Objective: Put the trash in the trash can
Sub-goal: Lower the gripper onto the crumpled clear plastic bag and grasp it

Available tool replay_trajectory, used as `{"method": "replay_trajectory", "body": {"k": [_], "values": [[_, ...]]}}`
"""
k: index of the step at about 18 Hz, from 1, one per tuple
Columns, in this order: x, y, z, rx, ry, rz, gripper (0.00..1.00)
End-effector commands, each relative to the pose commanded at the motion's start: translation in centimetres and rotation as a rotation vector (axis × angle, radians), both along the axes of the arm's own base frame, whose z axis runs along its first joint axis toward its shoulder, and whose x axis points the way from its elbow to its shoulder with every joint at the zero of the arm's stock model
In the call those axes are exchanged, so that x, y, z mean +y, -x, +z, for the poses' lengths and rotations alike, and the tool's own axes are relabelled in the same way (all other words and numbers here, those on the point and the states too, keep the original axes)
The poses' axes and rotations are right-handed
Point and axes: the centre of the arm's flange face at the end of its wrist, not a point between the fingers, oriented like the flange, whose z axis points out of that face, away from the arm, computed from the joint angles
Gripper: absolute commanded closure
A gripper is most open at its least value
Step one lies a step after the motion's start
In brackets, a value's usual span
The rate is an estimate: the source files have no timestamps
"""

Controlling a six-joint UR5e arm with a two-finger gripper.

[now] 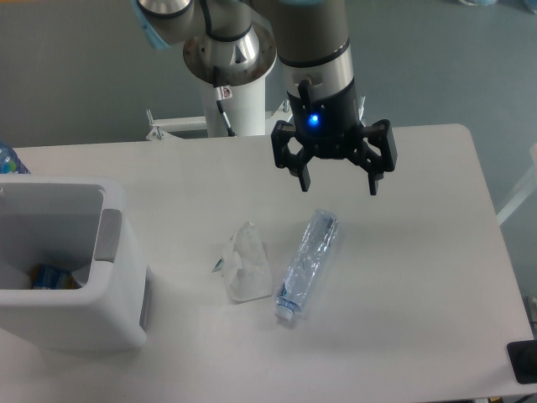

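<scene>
We hold our gripper (339,182) wide open and empty, up above the bottle (307,263), so it can drop down and grab. The bottle lies flat on the surface (419,277), just beside the wrinkly bag (247,264). The trash can (84,290) sits apart at one side, with something blue and yellow inside.

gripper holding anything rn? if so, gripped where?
Nothing is held. The gripper hangs open above the table, fingers spread and empty. The plastic bottle and the clear bag both lie on the table below it.
</scene>
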Motion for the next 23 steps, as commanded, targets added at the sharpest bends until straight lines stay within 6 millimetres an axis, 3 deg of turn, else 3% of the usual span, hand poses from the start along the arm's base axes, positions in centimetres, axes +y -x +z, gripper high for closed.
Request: {"method": "replay_trajectory", "body": {"k": [5,8,14,19,23], "values": [[0.1,-0.4,-1.3,-0.017,0.005,0.0,0.0],[-0.1,-0.9,-3.3,-0.049,0.031,-0.002,0.0],[-0.2,-3.4,-10.2,-0.071,0.006,0.062,0.0],[2.6,-7.1,-15.5,-0.141,0.046,-0.017,0.0],[5.1,-8.5,-20.1,-0.208,0.092,-0.045,0.0]]}}
